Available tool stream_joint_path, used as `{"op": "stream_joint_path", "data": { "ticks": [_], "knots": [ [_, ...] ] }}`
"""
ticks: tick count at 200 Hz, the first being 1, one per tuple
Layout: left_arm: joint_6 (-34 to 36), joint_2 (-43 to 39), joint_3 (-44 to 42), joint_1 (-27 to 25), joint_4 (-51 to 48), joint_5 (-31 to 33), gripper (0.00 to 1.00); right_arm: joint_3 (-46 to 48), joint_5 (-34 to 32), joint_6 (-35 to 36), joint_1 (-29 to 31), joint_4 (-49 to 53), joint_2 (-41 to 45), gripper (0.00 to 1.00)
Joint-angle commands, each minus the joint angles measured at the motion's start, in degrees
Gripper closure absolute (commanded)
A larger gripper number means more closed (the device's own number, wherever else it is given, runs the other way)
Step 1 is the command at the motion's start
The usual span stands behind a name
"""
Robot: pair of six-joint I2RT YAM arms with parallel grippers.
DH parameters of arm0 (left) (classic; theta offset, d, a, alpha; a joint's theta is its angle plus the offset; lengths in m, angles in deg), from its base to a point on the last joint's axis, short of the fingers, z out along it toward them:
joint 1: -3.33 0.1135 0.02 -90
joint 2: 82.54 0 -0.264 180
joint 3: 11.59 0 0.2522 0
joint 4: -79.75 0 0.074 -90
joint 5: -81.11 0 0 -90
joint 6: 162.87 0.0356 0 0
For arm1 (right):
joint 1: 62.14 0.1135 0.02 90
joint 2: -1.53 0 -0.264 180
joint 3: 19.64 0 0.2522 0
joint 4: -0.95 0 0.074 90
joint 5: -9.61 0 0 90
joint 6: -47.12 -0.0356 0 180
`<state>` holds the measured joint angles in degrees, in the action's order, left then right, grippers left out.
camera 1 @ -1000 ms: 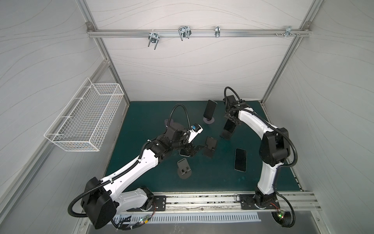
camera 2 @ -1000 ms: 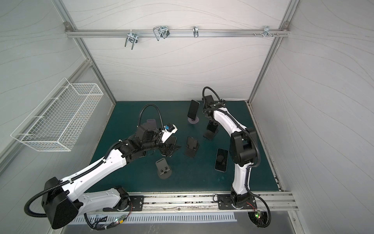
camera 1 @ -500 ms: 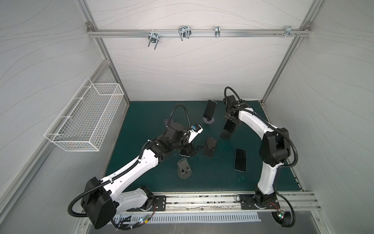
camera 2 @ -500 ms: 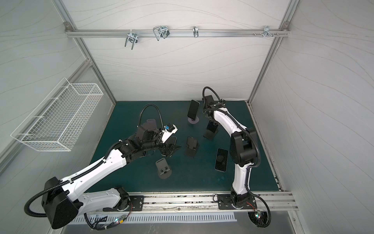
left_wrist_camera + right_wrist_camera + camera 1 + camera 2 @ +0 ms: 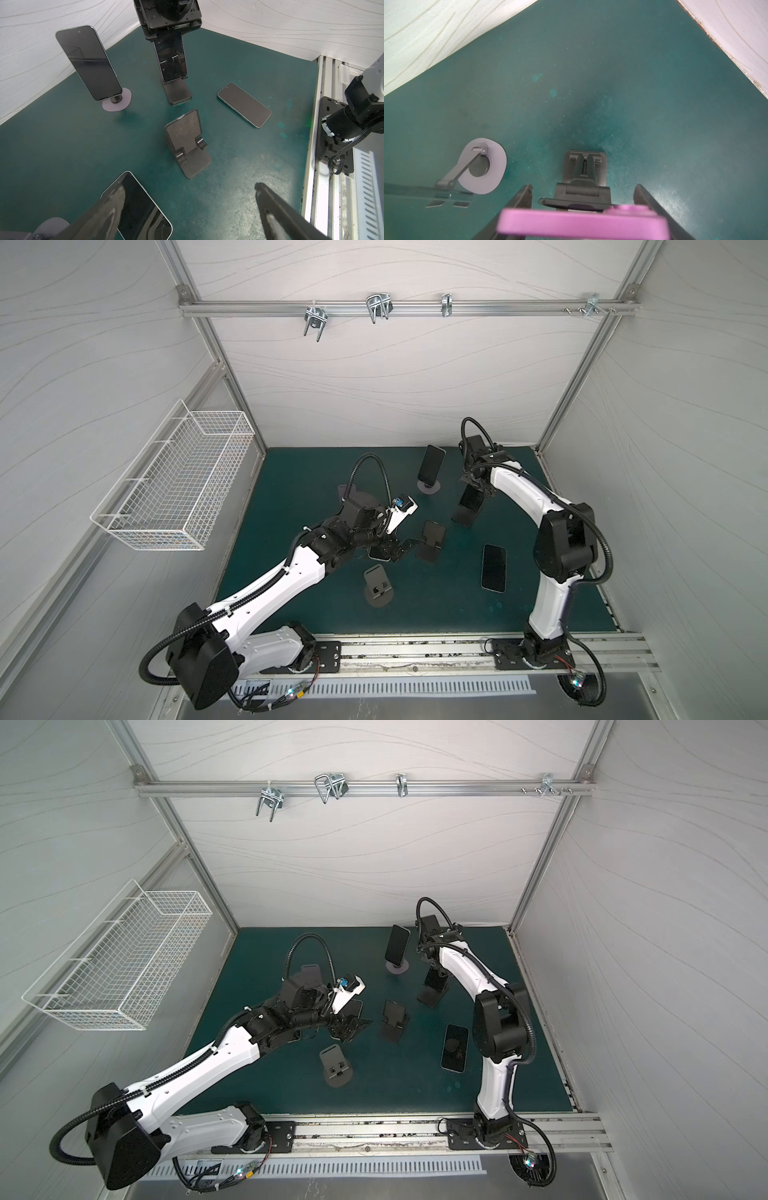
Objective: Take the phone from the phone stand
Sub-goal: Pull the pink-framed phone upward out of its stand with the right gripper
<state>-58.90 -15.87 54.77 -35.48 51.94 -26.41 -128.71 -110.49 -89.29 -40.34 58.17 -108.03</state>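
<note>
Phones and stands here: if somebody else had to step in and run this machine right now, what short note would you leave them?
Left pincer: wide open, empty, hovering above a flat phone on the mat.
Right pincer: closed on the top of the pink phone, which still sits in its black stand.
Done: another loose phone lies flat, and an empty stand stands mid-mat.
Left: lift the pink phone out. A dark phone on the round-base stand probably follows.
</note>
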Motion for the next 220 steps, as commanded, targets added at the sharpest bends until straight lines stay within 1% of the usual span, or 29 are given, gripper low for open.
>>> {"op": "stream_joint_path", "data": {
  "ticks": [1,180,220],
  "knots": [
    [1.3,-1.0,3.1,-0.3,-0.1,-0.1,0.01,0.2,-1.1,0.5,-0.4,-0.7,3.8,0.32],
    [-0.3,-3.0,4.8,-0.3,-3.0,1.2,0.01,1.0,-1.8,2.5,-0.1,-0.9,9.4,0.36],
    [-4.5,-2.9,7.0,-0.2,-3.8,1.9,0.01,1.6,-1.4,3.4,0.3,-0.7,11.2,0.36]
  ]
}}
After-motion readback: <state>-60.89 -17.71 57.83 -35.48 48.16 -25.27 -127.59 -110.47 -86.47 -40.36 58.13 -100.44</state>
